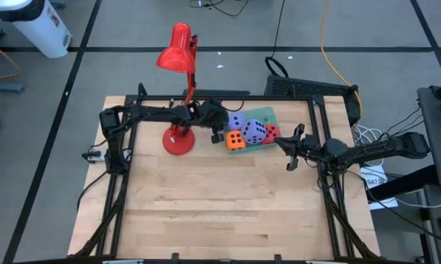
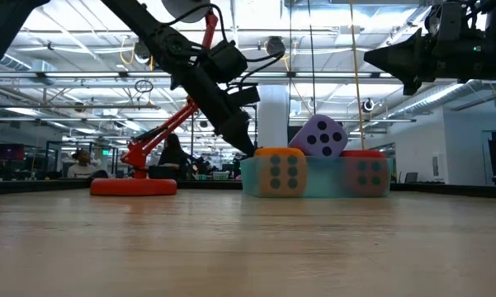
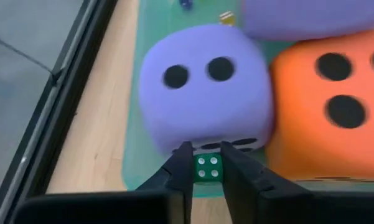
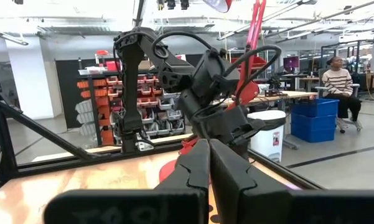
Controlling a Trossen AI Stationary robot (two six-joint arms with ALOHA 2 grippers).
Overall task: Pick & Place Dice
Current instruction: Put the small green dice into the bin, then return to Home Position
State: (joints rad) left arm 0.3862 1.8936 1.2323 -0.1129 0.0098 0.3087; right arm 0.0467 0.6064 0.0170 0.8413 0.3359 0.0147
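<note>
The left tool (image 3: 205, 152) is low over the left edge of a shallow teal plastic tray (image 3: 132, 155), at the far middle of the wooden tabletop (image 1: 220, 205). Its jaws stand only narrowly apart and are closed on a small green cube die with white pips (image 3: 206, 169), which fills the gap between them. Whether that little die already rests on the tray floor cannot be told.

Just beyond the tool tips, almost touching the green die, sits a large lavender-blue foam die with dark pips (image 3: 202, 87). Pressed against its side is a large orange foam die (image 3: 336, 106). A second lavender-blue foam die (image 3: 305, 15) lies past those two; in the low view it rides higher than the others, tilted on a corner. A large red foam die (image 1: 272, 133) sits at the tray's far end, toward the right arm.

All four big dice are thus in or on the tray, so by my reading the placing is near its end, with letting go of the green die the step in hand.

The right tool (image 1: 290, 149) is shut and empty, held in the air just beside the tray's right end. A red desk lamp (image 1: 177, 59) stands left of the tray.
</note>
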